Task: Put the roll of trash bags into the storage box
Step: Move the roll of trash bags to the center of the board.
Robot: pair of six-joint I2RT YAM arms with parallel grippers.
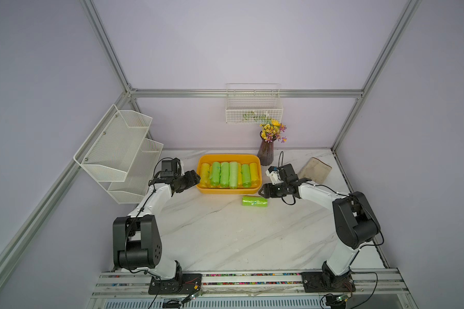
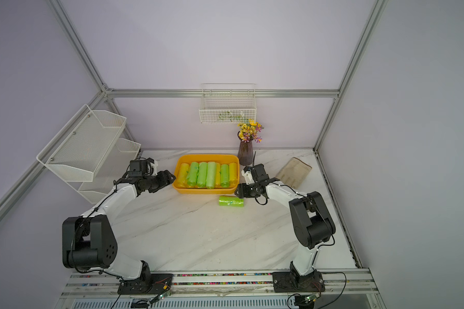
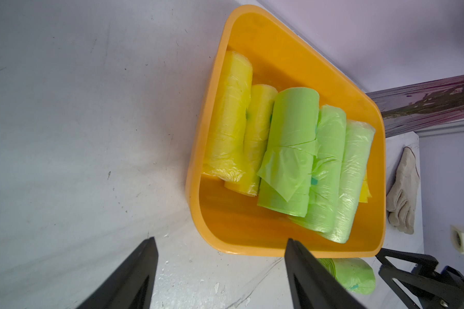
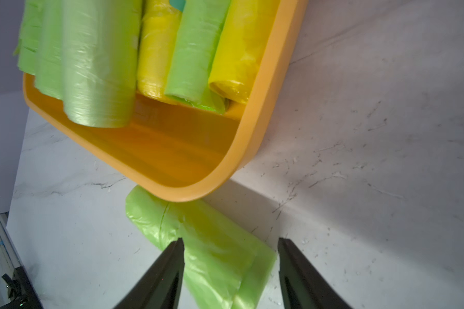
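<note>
Green roll of trash bags [image 1: 254, 201] lies on table [image 1: 225, 235], just in front of storage box [image 1: 227, 190], by its near corner. Step: grasp approach; right tool [image 4: 231, 240] hovers over roll's end, jaws apart, nothing clamped. Idle left tool [image 3: 220, 239] apart, empty. Next: lower, close, lift over rim.

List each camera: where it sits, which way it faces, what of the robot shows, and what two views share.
Both top views: high over the arm bases, facing down toward the back wall; both arms whole, left pincer, right pincer, storage box, loose green roll.
Left wrist: on the left arm, facing the box; open pincer fingers show.
Right wrist: on the right arm, facing the roll and box corner; open pincer fingers show.
Shared: both wrist views show box and roll.
</note>
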